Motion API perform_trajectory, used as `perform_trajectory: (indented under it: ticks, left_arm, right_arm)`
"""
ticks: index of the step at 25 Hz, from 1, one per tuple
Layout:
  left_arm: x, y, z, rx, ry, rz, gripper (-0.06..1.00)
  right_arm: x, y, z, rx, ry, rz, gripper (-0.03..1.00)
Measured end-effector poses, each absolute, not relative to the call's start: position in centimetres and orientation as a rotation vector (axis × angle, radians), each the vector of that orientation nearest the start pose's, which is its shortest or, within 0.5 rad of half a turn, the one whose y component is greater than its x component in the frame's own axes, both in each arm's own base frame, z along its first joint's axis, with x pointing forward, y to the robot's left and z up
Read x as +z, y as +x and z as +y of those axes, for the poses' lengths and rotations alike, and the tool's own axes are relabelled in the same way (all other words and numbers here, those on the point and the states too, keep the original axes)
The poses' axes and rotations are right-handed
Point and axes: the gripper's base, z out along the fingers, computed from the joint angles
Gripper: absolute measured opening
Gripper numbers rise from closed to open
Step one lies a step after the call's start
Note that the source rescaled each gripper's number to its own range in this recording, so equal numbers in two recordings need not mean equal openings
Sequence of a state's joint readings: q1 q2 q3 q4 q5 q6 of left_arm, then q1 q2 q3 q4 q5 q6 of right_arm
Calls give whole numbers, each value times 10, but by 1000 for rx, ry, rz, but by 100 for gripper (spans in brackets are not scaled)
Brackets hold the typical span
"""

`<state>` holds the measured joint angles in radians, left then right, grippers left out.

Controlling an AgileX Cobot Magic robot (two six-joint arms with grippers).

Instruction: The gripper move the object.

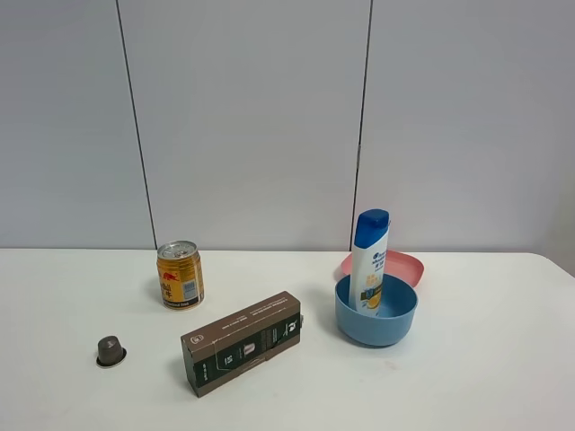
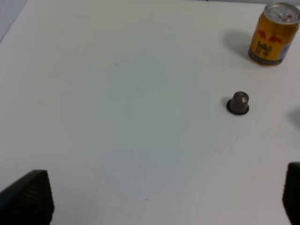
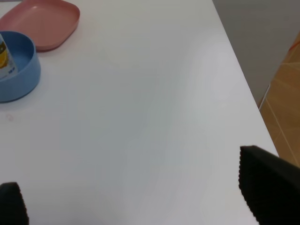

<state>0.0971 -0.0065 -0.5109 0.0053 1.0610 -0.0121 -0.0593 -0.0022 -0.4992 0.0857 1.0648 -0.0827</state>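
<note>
The white shampoo bottle (image 1: 369, 260) with a blue cap and yellow-orange label stands upright inside a blue bowl (image 1: 377, 325) right of the table's middle. A sliver of the bottle (image 3: 3, 58) shows in the right wrist view, in the bowl (image 3: 23, 75). Neither arm shows in the exterior high view. My left gripper (image 2: 164, 199) is open and empty over bare table, far from the bottle. My right gripper (image 3: 136, 199) is open and empty, some way from the bowl and near the table's right edge.
A pink plate (image 1: 404, 265) lies behind the bowl and also shows in the right wrist view (image 3: 44, 21). A gold-and-red can (image 1: 180, 275) (image 2: 273, 33), a long dark brown box (image 1: 243, 343) and a small brown capsule (image 1: 110, 350) (image 2: 239, 103) stand left of the bowl.
</note>
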Motion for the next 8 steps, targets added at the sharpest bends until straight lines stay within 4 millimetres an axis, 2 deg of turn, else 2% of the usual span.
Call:
perform_trajectory:
  ticks: [8]
  left_arm:
    - [280,-7,0,60,-111,2025,100]
  right_arm:
    - [277,-5,7,13,-28,2044,77]
